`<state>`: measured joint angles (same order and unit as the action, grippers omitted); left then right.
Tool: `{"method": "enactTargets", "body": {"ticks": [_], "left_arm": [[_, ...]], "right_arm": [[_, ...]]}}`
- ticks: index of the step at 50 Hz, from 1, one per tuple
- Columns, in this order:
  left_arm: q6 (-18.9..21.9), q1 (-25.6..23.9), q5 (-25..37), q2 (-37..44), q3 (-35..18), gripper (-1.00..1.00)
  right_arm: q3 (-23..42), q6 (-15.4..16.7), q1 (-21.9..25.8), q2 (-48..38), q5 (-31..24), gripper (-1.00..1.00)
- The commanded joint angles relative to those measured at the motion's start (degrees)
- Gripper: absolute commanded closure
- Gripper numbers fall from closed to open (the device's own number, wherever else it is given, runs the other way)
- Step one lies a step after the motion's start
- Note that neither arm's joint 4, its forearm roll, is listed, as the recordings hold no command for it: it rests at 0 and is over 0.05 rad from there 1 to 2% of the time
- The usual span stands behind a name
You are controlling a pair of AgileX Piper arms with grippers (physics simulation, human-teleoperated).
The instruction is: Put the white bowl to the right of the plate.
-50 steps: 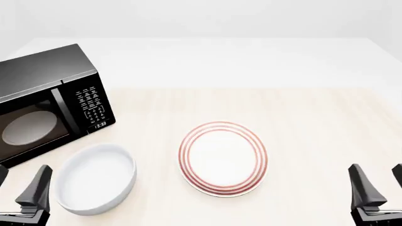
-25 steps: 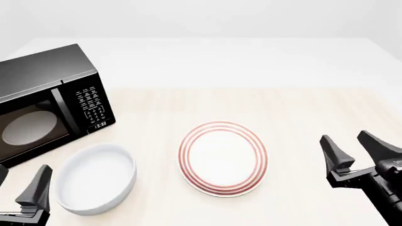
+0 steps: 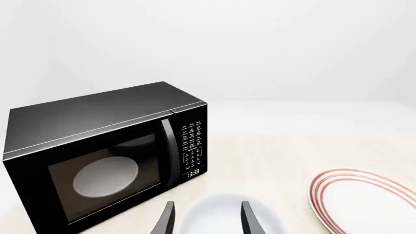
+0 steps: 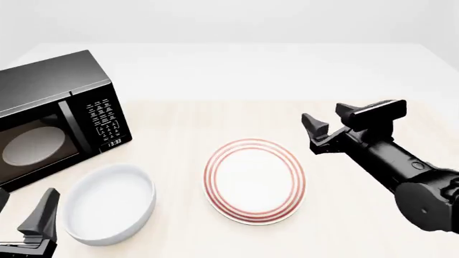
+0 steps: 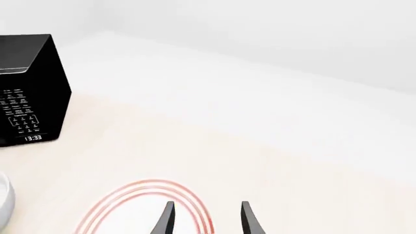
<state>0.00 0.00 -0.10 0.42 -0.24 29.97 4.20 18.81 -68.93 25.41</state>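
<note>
Currently right hand point(image 4: 334, 122) open, empty, raised past plate's point(image 4: 255, 180) far right edge. Left hand point(image 3: 205, 220) open, low beside glossy deep white bowl point(image 4: 109, 203), probably not touching; bowl sits left of flat red-ringed plate on pale wood-grain surface point(image 4: 215, 121).

Lighting: you get bright, even, diffuse light; soft faint shadows on the surface point(image 4: 344, 226). Glare: mild sheen on the microwave point(image 4: 50, 115) top. Focus: sharp throughout, undistorted.
</note>
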Motion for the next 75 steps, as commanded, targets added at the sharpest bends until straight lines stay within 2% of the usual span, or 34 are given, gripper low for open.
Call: {"method": "enactTargets", "body": {"ticks": [1, 16, 22, 43, 75], "left_arm": [[0.00, 0.00, 0.00, 0.00, 0.00, -1.00], [0.00, 0.00, 0.00, 0.00, 0.00, -1.00], [0.00, 0.00, 0.00, 0.00, 0.00, -1.00], [0.00, 0.00, 0.00, 0.00, 0.00, -1.00], [0.00, 0.00, 0.00, 0.00, 0.00, -1.00]], "right_arm": [[9.72, 1.91, 4.65, -9.08, -3.07, -1.00], [19.84, 2.38, 9.29, -18.52, -7.69, -1.00], [23.58, 2.19, 9.80, -20.96, -9.75, -1.00], [37.04, 2.56, 18.68, -31.45, -16.72, -1.00], [48.00, 0.82, 23.19, -42.32, -23.35, -1.00]]}}
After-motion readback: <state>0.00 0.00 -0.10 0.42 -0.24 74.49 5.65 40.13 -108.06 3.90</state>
